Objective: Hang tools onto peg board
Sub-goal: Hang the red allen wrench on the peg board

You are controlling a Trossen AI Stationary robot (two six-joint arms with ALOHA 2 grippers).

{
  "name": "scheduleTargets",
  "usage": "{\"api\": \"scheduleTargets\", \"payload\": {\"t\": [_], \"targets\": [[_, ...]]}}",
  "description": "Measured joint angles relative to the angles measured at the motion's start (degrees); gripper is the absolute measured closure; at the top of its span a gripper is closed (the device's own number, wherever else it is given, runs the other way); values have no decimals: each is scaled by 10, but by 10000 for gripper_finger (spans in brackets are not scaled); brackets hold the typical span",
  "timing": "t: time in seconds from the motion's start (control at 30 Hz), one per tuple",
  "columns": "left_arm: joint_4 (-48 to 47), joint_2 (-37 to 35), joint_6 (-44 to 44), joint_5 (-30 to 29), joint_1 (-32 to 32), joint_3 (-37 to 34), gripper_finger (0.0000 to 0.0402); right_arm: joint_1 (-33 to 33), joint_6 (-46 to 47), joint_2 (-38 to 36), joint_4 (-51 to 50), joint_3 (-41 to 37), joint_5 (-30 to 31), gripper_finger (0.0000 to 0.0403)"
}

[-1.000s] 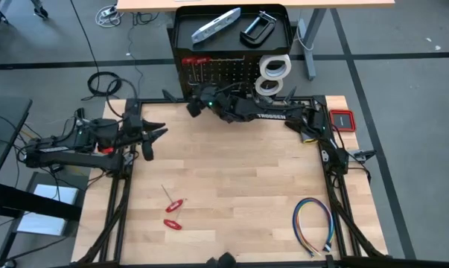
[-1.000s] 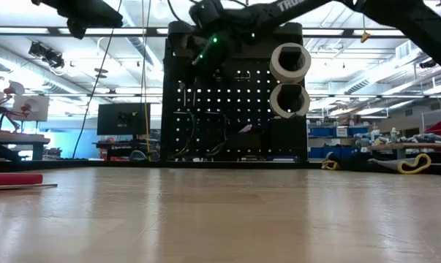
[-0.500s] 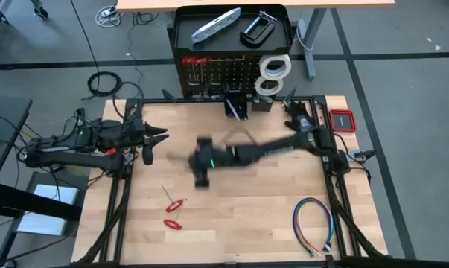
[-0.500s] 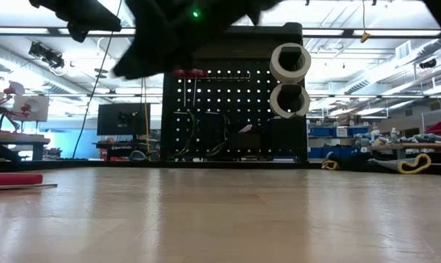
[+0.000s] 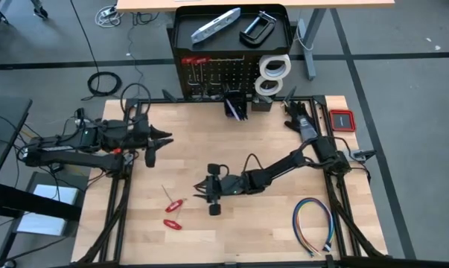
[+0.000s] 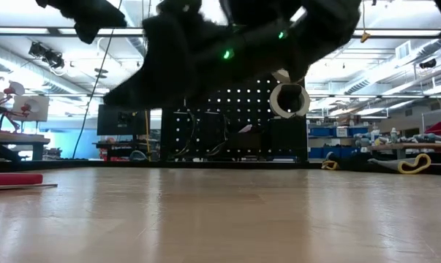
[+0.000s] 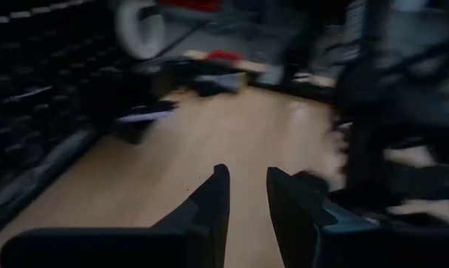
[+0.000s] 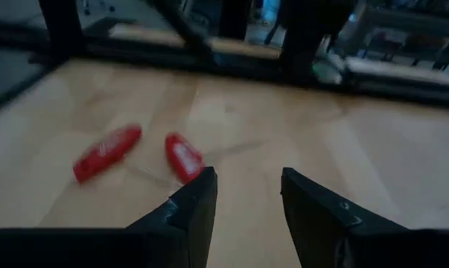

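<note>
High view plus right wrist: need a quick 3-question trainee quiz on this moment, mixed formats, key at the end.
1. True or false: the right gripper is empty, its fingers apart.
2. Multiple choice: the two red-handled tools lie
A. on the peg board's top tray
B. on the table, ahead of the right gripper
C. in the left gripper
3. Fill in: the two white tape rolls hang on the ____.

Key: 1 true. 2 B; the right wrist view shows them on the wood just past the fingers. 3 peg board. The left gripper is moving near the table's left edge, holding nothing.
</note>
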Motion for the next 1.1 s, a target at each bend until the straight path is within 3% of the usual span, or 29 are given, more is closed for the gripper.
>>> {"api": "scheduleTargets", "payload": {"t": [0.23, 0.33, 0.53, 0.7, 0.83, 1.1], "targets": [[102, -1, 2, 231, -1, 0, 305, 0, 9, 108, -7, 96, -41, 243], [101, -1, 0, 288, -9, 0, 305, -3, 8, 148, -23, 153, -66, 242], [93, -1, 12, 292, -32, -1, 305, -20, 6, 214, -68, 265, -123, 239], [67, 0, 18, 277, -41, -1, 305, -37, -2, 244, -81, 327, -172, 213], [-14, 0, 7, 237, -42, -2, 305, -50, -14, 246, -140, 333, -216, 192], [-80, 7, -4, 197, -42, -2, 305, -57, -15, 254, -148, 334, -220, 195]]}}
